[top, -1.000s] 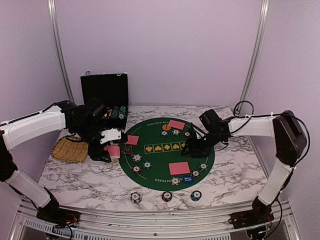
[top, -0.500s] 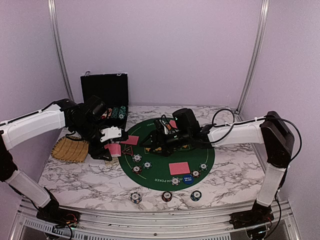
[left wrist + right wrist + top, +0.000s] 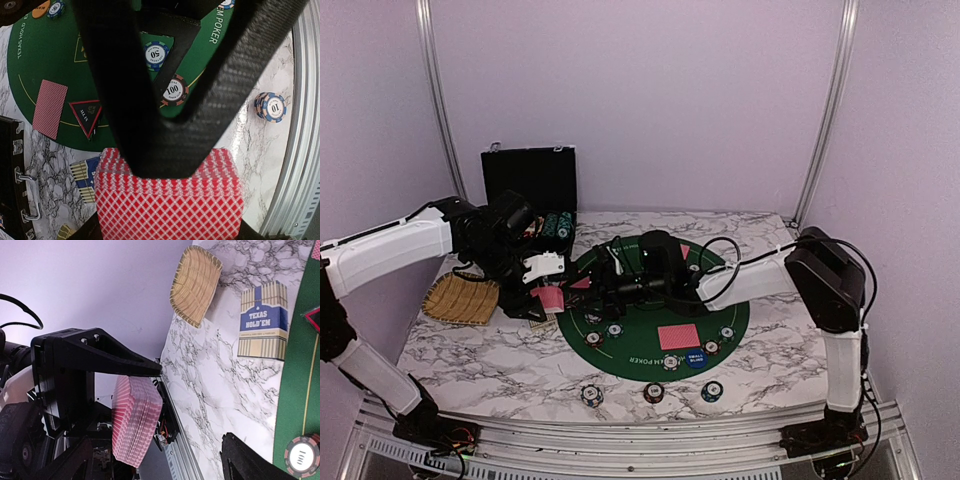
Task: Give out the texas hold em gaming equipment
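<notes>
Judging by what lies on the mat [image 3: 740, 300], the layout is well along but not finished. Red-backed cards [image 3: 678, 335] lie face down on its near part, and more sit at its left edge. Chips [image 3: 593, 317] are spread around its rim, and the blue disc [image 3: 695, 358] is on its near edge. The orange disc [image 3: 41, 8] is at its far side, and the triangle [image 3: 86, 114] is on its left edge. Three more chip stacks [image 3: 654, 392] wait on the tabletop [image 3: 470, 350] just off the mat's near edge, apparently undistributed. The deck [image 3: 170, 210] hangs above the tabletop just left of the mat, clamped in the left hand [image 3: 545, 295]. The right hand [image 3: 600, 292] reaches across the mat toward it, jaws spread and empty, so more dealing seems to be left. The empty card box [image 3: 263, 320] lies left of the mat.
</notes>
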Robot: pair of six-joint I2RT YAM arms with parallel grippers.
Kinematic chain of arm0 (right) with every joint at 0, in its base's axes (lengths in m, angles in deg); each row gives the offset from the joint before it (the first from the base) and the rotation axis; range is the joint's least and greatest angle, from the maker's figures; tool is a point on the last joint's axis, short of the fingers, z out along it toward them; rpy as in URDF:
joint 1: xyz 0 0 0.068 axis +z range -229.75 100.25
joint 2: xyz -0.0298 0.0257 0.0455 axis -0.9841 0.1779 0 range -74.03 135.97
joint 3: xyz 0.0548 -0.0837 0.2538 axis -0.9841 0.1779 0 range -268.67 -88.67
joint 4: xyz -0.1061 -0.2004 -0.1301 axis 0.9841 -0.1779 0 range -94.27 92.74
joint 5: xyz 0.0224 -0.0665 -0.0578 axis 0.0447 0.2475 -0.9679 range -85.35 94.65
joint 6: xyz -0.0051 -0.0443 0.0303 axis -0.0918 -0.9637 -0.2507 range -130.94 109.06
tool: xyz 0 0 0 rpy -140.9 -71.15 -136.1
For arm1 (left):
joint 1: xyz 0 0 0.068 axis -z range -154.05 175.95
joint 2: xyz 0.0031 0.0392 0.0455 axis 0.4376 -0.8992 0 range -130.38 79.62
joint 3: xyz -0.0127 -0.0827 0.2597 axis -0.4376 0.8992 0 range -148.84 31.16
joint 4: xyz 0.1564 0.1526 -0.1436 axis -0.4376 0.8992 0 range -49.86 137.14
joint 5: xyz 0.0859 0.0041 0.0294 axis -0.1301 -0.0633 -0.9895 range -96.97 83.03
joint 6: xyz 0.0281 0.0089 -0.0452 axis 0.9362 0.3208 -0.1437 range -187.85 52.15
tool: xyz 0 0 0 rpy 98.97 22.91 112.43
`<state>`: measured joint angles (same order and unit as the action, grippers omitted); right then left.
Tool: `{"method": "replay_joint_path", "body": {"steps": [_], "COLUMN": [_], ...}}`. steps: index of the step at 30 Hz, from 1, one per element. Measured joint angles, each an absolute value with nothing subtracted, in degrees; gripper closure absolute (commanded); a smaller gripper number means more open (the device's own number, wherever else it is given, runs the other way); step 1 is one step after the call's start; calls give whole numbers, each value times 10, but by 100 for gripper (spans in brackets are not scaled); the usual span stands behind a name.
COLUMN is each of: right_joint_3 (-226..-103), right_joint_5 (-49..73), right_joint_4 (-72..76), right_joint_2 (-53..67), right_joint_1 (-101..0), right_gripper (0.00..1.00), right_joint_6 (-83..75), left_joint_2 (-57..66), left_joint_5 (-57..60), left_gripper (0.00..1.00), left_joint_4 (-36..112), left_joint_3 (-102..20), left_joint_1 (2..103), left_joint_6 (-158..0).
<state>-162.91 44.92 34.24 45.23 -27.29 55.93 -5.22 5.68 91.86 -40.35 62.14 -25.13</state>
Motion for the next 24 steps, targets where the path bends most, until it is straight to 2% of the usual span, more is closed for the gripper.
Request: {"method": "replay_joint_path", "body": {"steps": [24], "right_joint_3": [-1735], "right_joint_5": [477], "right_joint_4": [409], "right_joint_2": [550], "right_joint_1": [-240], "right_gripper": [13], "right_joint_6": [624], "left_joint_2": [-56], "left_joint_5": [61], "left_gripper": [80], "left_joint_4": [919], "left_joint_3": [-411], "left_joint_1": [621], "left_joint_6": [-253]}}
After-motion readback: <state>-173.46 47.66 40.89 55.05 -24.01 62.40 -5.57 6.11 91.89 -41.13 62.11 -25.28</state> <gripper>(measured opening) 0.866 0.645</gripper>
